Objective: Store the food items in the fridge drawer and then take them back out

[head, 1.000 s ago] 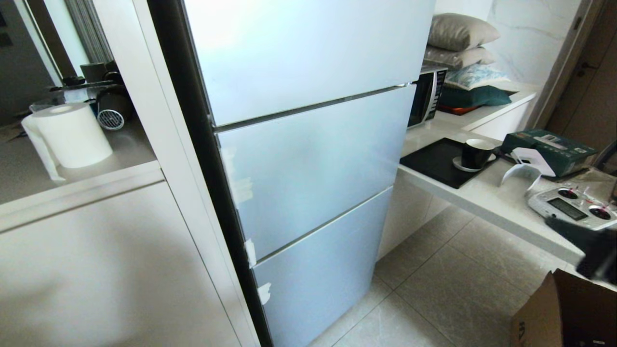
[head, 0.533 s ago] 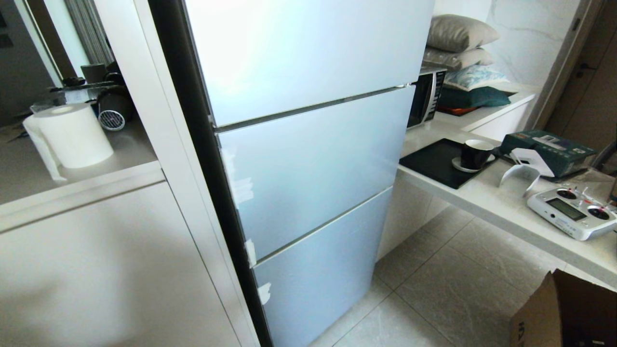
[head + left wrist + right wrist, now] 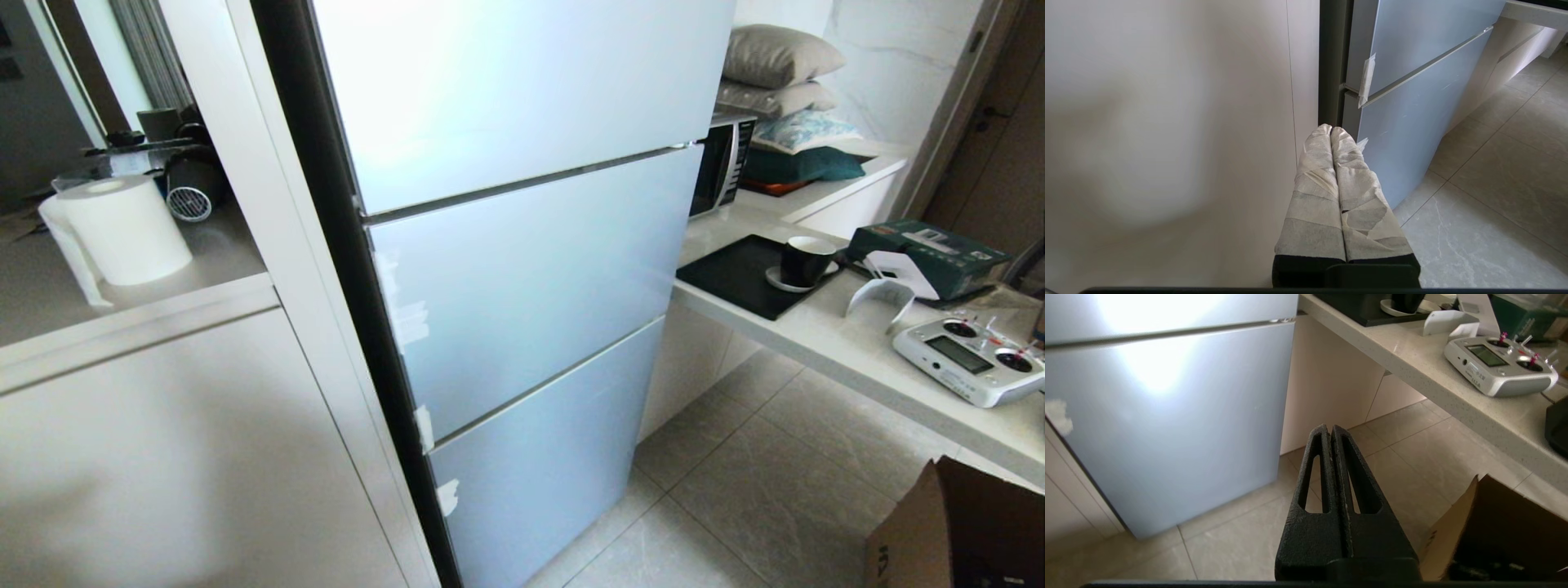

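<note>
Right wrist view: right gripper (image 3: 1331,430) pressed together, empty.
Left gripper (image 3: 1331,130): taped fingers together, empty.
Fridge (image 3: 522,269): three fronts, all closed.
Food, drawer: not visible.

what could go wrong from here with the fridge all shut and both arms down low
1. Every pale blue glossy fridge door is closed, with no red fruit or clear drawer visible, so progress can't be confirmed.
2. The shut black right tool hangs near the brown cardboard box and the white remote controller near the counter edge; a swing might hit them.
</note>
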